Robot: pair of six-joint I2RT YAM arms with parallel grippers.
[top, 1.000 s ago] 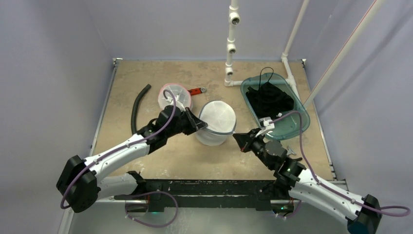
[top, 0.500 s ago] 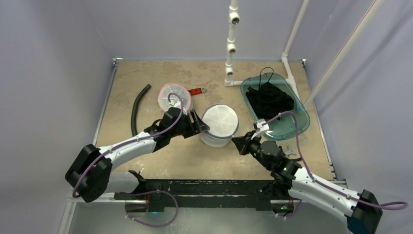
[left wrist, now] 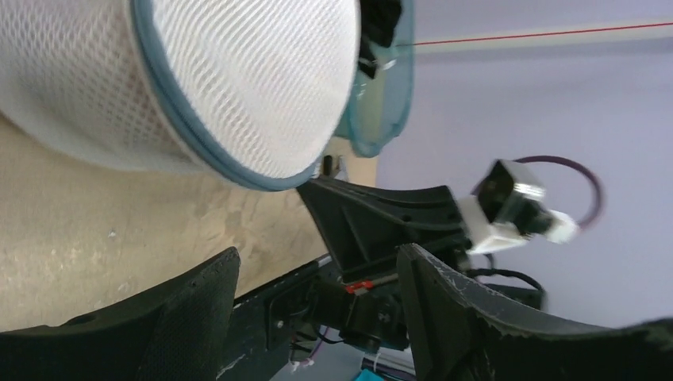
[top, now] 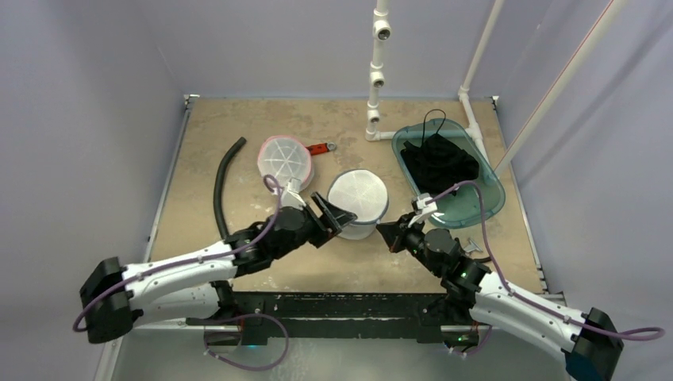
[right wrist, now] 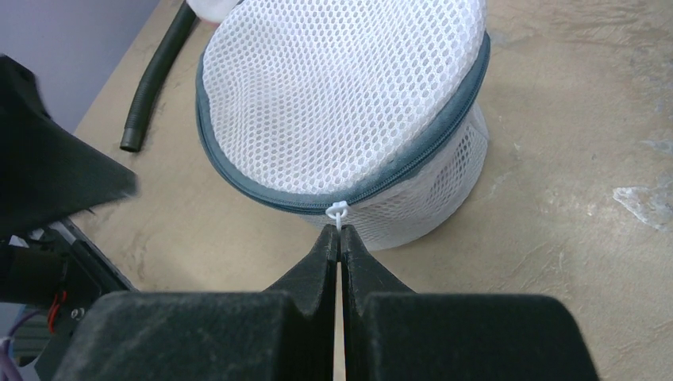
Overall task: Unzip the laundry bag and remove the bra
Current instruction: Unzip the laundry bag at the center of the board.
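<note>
One camera looks down from high above at the whole surface, while the two wrist cameras sit low and very close, facing each other, and all three see the white mesh laundry bag.

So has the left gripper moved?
Yes. The left gripper drew back toward the near edge, away from the pink-rimmed pouch, jaws now open.

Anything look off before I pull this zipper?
The white mesh laundry bag looks lopsided, lid slanting down toward the right fingers pinching its zipper pull; the left fingers stand open, not bracing it. A black strap sticks out over the teal bin's rim.
</note>
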